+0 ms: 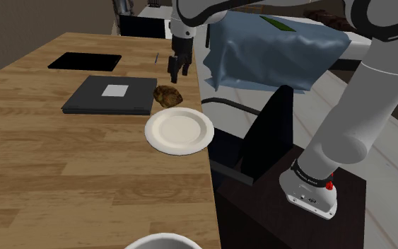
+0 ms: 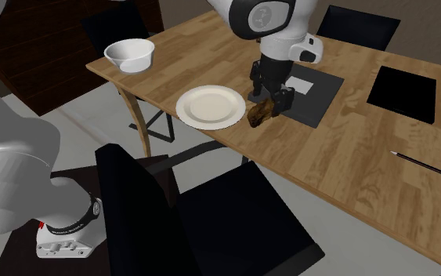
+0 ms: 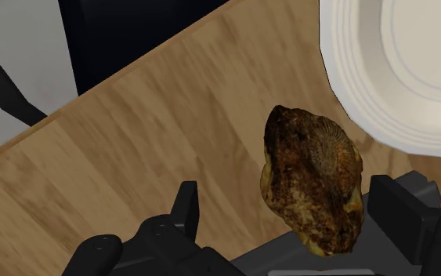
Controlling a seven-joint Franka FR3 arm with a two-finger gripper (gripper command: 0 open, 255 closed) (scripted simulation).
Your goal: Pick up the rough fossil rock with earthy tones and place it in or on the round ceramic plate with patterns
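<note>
Hand (image 1: 179, 72) released, fingers (image 3: 186, 205) spread wide, hovering just above the fossil rock (image 1: 167, 94). Rock is brown and ribbed, lying on the wooden bench (image 1: 63, 177) near its edge. In the wrist view it sits between the fingers, neither touching it. It's just beside the dark flat slab (image 1: 111, 97), near the white plate (image 1: 179, 131), with a gap to the plate.

White glossy arm (image 1: 360, 113), dark joint bands; all-black two-finger hand (image 1: 179, 73); small red button (image 1: 329, 185) near base.
</note>
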